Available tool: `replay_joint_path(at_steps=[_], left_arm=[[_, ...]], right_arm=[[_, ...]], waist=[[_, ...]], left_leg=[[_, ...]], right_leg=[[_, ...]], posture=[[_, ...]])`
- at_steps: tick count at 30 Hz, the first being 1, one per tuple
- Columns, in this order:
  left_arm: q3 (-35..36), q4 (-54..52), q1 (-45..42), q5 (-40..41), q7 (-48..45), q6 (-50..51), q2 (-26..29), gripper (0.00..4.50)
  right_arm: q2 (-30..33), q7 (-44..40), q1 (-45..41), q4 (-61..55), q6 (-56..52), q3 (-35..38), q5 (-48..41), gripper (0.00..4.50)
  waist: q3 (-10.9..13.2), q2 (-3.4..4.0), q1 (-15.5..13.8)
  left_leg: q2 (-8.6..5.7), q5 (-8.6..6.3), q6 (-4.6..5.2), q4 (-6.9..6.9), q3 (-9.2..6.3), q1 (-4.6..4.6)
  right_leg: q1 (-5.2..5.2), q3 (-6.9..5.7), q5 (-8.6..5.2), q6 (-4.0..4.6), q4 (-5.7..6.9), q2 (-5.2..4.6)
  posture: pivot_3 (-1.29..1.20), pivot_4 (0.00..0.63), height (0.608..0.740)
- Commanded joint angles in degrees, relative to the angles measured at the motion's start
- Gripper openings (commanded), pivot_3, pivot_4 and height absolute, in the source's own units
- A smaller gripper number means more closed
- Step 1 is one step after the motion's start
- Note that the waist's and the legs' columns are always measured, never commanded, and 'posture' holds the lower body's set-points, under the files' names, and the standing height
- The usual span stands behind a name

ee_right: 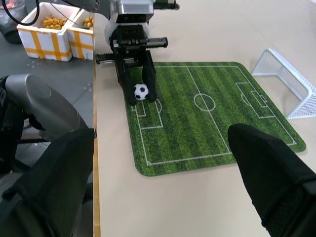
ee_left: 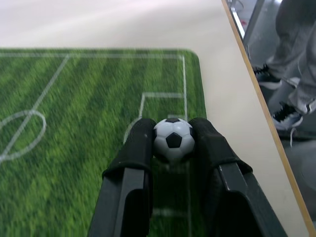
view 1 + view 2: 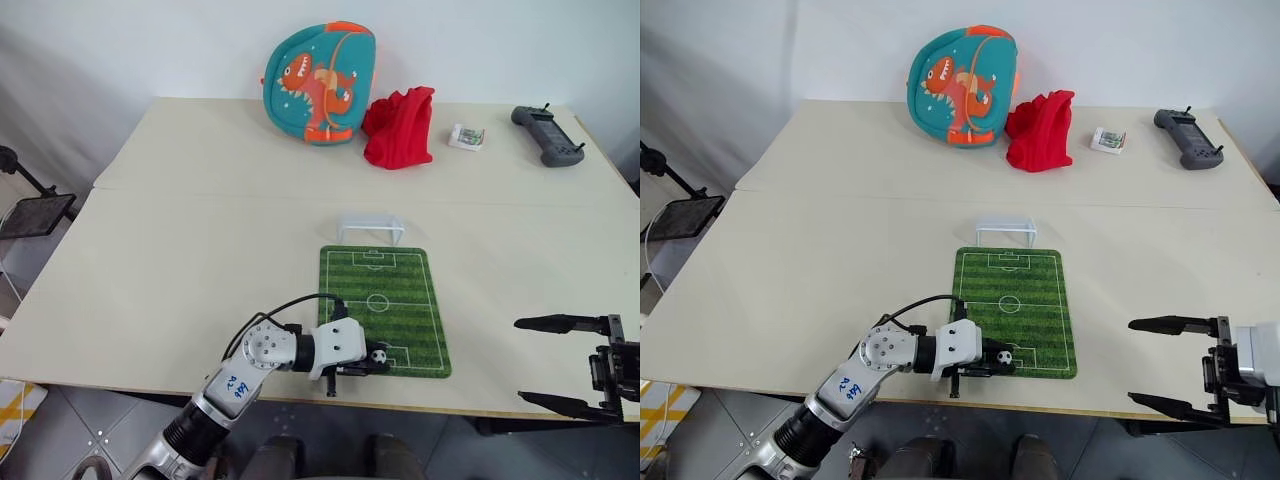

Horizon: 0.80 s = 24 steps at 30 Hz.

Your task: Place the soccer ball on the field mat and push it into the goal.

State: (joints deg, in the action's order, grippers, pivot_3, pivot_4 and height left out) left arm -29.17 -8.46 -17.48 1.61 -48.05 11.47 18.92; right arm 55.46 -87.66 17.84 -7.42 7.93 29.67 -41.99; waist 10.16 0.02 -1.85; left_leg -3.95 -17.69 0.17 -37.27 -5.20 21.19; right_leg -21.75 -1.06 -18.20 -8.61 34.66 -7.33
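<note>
Soccer ball (image 2: 173, 139) is pinched between the black fingers (image 2: 137, 148) of the left gripper (image 3: 372, 358), jaws narrowed onto it, over the field mat (image 3: 385, 300) at its near edge by the near penalty box. Goal (image 3: 371, 228) is set on the table (image 3: 180, 260) just past the mat's far edge. Right gripper (image 3: 545, 362) is held wide open, empty, off the table's near right corner.

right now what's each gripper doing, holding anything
Left gripper: closed on the soccer ball, over the field mat.
Right gripper: open, holding nothing.
</note>
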Motion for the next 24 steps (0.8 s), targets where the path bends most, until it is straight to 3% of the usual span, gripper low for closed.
replay_joint_path(at_steps=[1,6,8,13,24], left_arm=[[-0.9,-1.1,-0.2,-0.5,0.0,0.5,-0.7,0.87],[-1.2,-0.9,-0.4,-0.6,-0.2,1.4,-0.6,0.87],[-1.0,-0.5,-0.6,-0.7,0.0,1.1,-0.9,1.63],[-1.0,-0.1,-1.0,-0.8,-0.2,0.3,-1.1,3.00],[1.2,0.4,-0.9,-0.4,2.0,-2.7,-2.7,3.00]], right_arm=[[-1.0,-0.8,0.1,-2.1,-0.6,0.9,0.0,4.50],[-2.2,-0.7,0.5,-2.9,-1.1,1.1,0.5,4.50],[-3.0,-0.6,0.8,-2.9,-0.9,0.9,0.7,4.50],[-3.5,-0.5,1.0,-3.4,-1.5,0.9,0.8,4.50],[-3.8,0.1,2.1,-5.2,-4.4,0.9,0.7,4.50]], waist=[[0.0,0.00,0.0],[0.0,0.00,-0.1],[0.0,0.00,-0.1],[0.0,0.00,-0.2],[0.0,0.00,-0.7]], left_leg=[[-0.04,0.01,0.02,0.00,0.00,0.00],[-0.05,0.02,0.04,0.01,-0.01,-0.01],[-0.06,0.02,0.04,0.01,-0.02,-0.01],[-0.08,0.03,0.05,0.00,-0.02,-0.01],[-0.10,0.03,0.06,0.00,-0.02,-0.01]], right_leg=[[0.00,0.00,0.01,-0.01,0.00,-0.03],[0.03,-0.01,0.02,-0.04,-0.03,-0.05],[0.04,-0.01,0.02,-0.04,-0.04,-0.06],[0.05,-0.01,0.03,-0.06,-0.04,-0.07],[0.05,-0.01,0.04,-0.07,-0.05,-0.08]], posture=[[0.00,0.150,0.740],[0.00,0.150,0.740],[0.00,0.150,0.740],[0.00,0.150,0.740],[0.00,0.150,0.740]])
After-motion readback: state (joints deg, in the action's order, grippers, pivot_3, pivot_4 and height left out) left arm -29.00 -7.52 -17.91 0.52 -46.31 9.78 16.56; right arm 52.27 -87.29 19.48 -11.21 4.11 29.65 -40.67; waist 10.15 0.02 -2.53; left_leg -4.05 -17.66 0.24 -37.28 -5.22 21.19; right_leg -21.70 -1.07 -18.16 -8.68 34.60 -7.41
